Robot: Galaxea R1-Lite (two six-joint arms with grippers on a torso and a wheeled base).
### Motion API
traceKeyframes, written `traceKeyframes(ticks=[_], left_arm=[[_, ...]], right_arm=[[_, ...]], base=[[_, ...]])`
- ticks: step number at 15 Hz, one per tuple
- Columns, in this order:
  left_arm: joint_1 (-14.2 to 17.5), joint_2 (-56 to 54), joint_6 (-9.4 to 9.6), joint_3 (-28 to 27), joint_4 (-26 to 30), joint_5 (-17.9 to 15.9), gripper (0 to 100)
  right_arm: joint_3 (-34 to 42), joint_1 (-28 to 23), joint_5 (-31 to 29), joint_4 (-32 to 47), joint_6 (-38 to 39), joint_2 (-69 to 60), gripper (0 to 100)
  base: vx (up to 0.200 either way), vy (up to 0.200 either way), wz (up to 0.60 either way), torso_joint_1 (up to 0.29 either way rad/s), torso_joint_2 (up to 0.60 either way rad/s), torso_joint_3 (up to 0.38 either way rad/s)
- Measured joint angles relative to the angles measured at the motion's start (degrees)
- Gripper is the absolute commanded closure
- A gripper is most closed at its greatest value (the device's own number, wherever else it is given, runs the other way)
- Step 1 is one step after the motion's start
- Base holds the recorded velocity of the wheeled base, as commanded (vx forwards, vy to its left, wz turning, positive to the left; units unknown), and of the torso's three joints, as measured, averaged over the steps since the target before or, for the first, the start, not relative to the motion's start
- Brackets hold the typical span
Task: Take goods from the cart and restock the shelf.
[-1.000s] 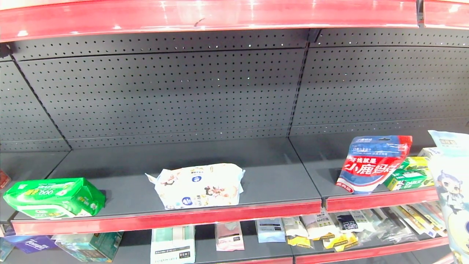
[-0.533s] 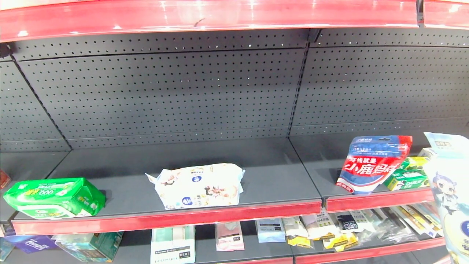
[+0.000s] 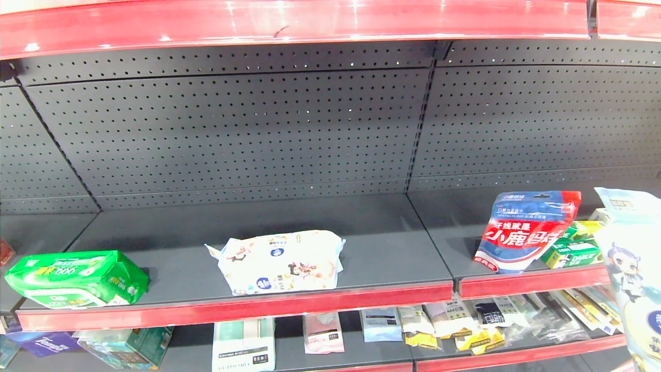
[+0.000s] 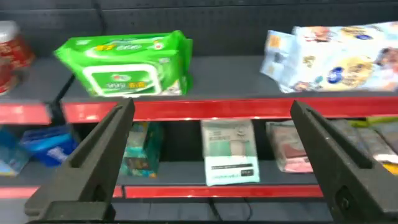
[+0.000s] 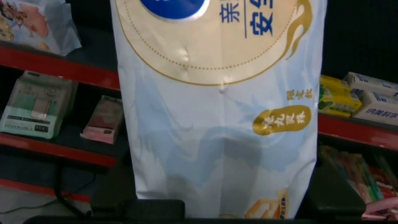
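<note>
Clamps white pouch (image 5: 217, 124) between closed fingers of right gripper (image 5: 230, 208), in front of shelf (image 3: 232, 309), right side. Holds left gripper (image 4: 211, 158) spread wide, empty, facing green wipes pack (image 4: 127, 62).

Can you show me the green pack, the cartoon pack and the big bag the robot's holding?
green pack (image 3: 77, 278): head view, middle of its front.
cartoon pack (image 3: 281, 262): head view, middle of its top face.
big bag (image 5: 221, 124): right wrist view, middle of its front.
</note>
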Motion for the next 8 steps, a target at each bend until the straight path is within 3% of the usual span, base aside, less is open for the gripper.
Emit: traceKeyframes(ticks=[8], left_arm=[[1.6, -1.4, 0.38, -0.1, -0.1, -1.9, 0]], right_arm=[[0.6, 0.0, 0.2, 0.0, 0.0, 0.4, 100]], base=[[0.000, 0.000, 0.60, 0.005, 0.00, 0.003]])
